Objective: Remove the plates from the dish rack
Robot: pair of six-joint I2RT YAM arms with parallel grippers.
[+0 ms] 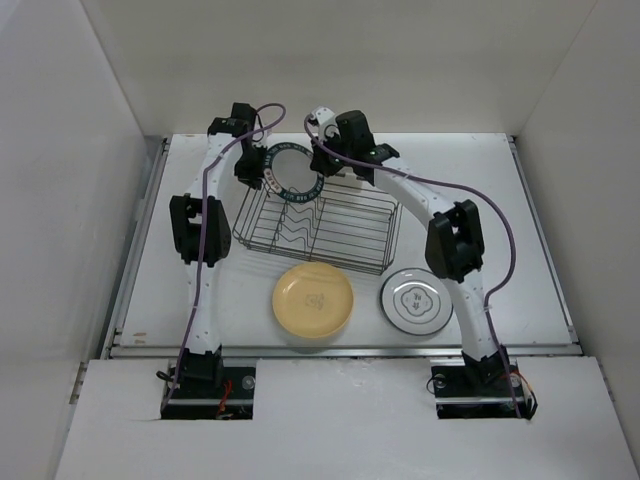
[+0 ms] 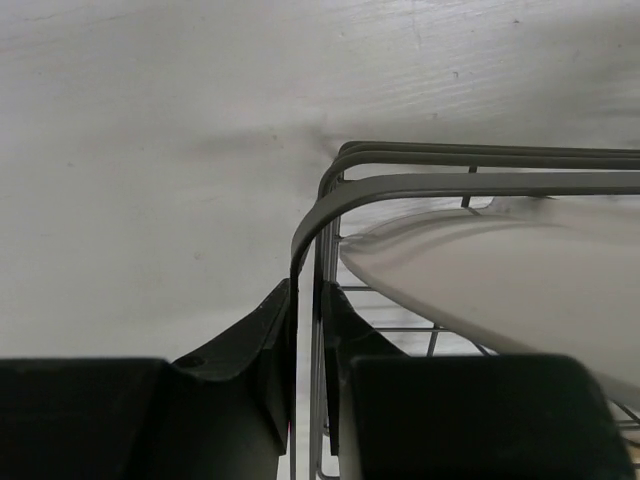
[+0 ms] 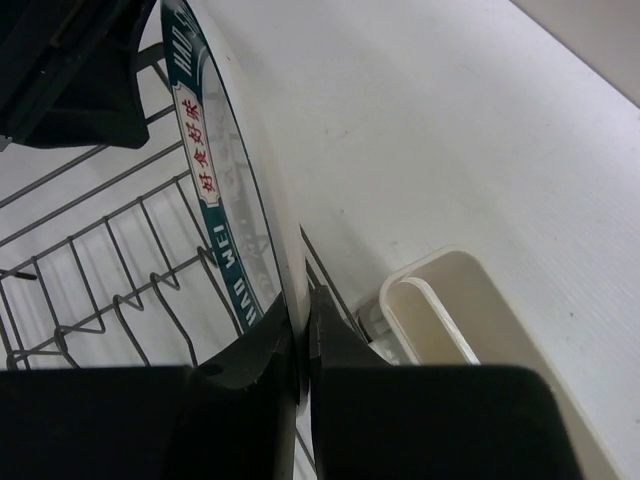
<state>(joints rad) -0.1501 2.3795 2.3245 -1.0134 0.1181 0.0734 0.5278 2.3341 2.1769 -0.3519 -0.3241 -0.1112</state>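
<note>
- In the top view, a green-rimmed plate (image 1: 290,170) is seen standing upright at the far end of the dish rack (image 1: 320,228). A yellow plate (image 1: 313,300) and a dark-rimmed plate (image 1: 412,300) are laid flat on the table (image 1: 520,200) just before it, so unloading is judged nearly done.
- In the left wrist view, the left gripper (image 2: 305,330) is clamped on the rack's corner rim wire, presumably so the rack is steadied.
- In the right wrist view, the right gripper (image 3: 303,345) is pinched on the standing plate's edge, near the white holder (image 3: 440,300), apparently for lifting it out.
</note>
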